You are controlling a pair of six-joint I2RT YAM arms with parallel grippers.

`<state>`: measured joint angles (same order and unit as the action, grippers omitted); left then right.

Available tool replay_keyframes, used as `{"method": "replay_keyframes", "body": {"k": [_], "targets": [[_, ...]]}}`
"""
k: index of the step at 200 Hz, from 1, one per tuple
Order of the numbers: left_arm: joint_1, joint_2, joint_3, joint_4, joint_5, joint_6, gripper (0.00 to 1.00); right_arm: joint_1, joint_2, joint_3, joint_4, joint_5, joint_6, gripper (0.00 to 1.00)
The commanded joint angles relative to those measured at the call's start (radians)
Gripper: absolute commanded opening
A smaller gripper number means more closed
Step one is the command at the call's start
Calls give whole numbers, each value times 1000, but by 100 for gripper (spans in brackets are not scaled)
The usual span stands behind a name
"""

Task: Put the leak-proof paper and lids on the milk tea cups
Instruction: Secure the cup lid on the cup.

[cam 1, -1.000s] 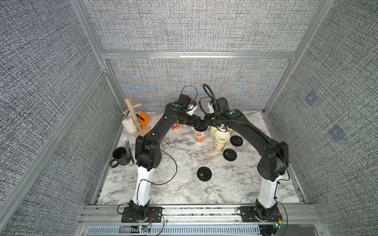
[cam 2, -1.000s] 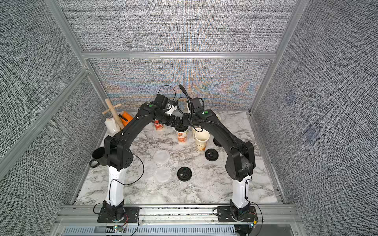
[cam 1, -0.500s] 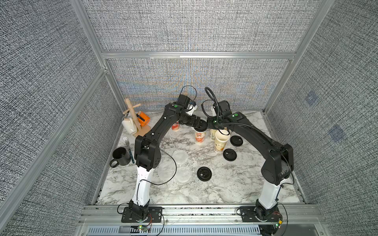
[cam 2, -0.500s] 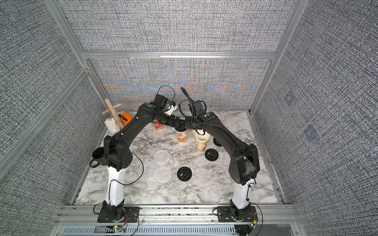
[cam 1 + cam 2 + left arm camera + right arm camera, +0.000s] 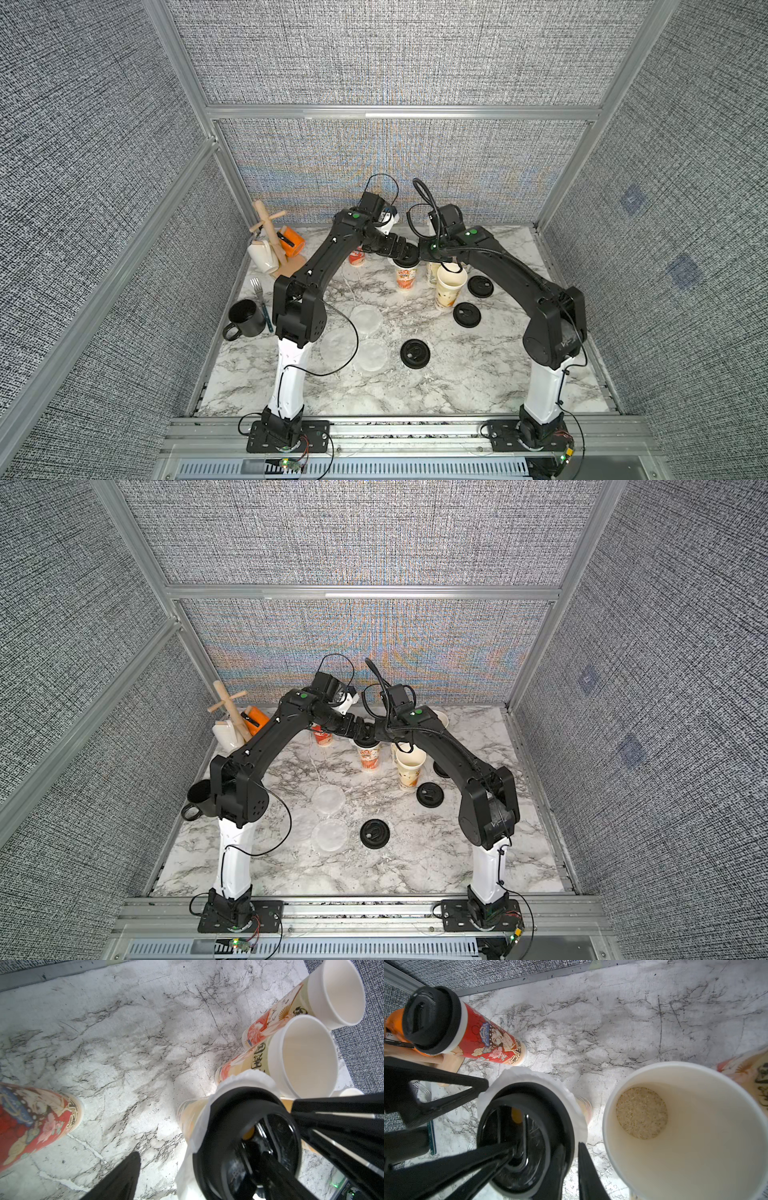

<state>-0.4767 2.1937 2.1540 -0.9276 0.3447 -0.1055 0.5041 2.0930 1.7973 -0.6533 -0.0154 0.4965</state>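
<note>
The middle milk tea cup (image 5: 406,279) (image 5: 369,759) carries a sheet of leak-proof paper (image 5: 204,1126) (image 5: 529,1076) with a black lid (image 5: 234,1109) (image 5: 542,1093) on top. My right gripper (image 5: 573,1172) (image 5: 420,252) is shut on that lid's rim. My left gripper (image 5: 197,1178) (image 5: 400,250) is open wide, one finger over the lid and one beside the cup. A red cup (image 5: 488,1043) (image 5: 356,257) has a lid on it. The beige cup (image 5: 450,289) (image 5: 675,1126) and two more cups (image 5: 307,1059) (image 5: 336,991) stand open. Three paper discs (image 5: 365,320) (image 5: 338,344) (image 5: 371,356) lie on the table.
Three loose black lids (image 5: 480,286) (image 5: 466,314) (image 5: 414,353) lie on the marble table (image 5: 457,374). At the left stand a black mug (image 5: 245,318), a fork (image 5: 259,291), and a wooden mug stand (image 5: 270,237) with an orange mug (image 5: 291,241) and a white mug (image 5: 264,255).
The right arm has shifted slightly at the middle cup and its jaws have narrowed a little on the lid's rim. The left arm has stayed put.
</note>
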Motion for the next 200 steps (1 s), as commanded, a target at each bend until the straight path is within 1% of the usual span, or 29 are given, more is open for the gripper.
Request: {"method": "replay_keyframes", "body": {"k": [1, 121, 137, 159, 200], "targets": [[0, 17, -14, -159, -95, 43, 90, 4, 9, 1, 19, -23, 3, 17], [3, 26, -23, -153, -87, 44, 89, 33, 26, -107, 17, -15, 17, 15], [1, 26, -28, -152, -87, 46, 89, 33, 11, -80, 8, -6, 12, 15], [4, 22, -40, -149, -91, 46, 89, 27, -5, -2, -12, 3, -5, 15], [11, 18, -61, -143, -95, 45, 89, 21, -16, 130, -24, -25, -36, 16]]}}
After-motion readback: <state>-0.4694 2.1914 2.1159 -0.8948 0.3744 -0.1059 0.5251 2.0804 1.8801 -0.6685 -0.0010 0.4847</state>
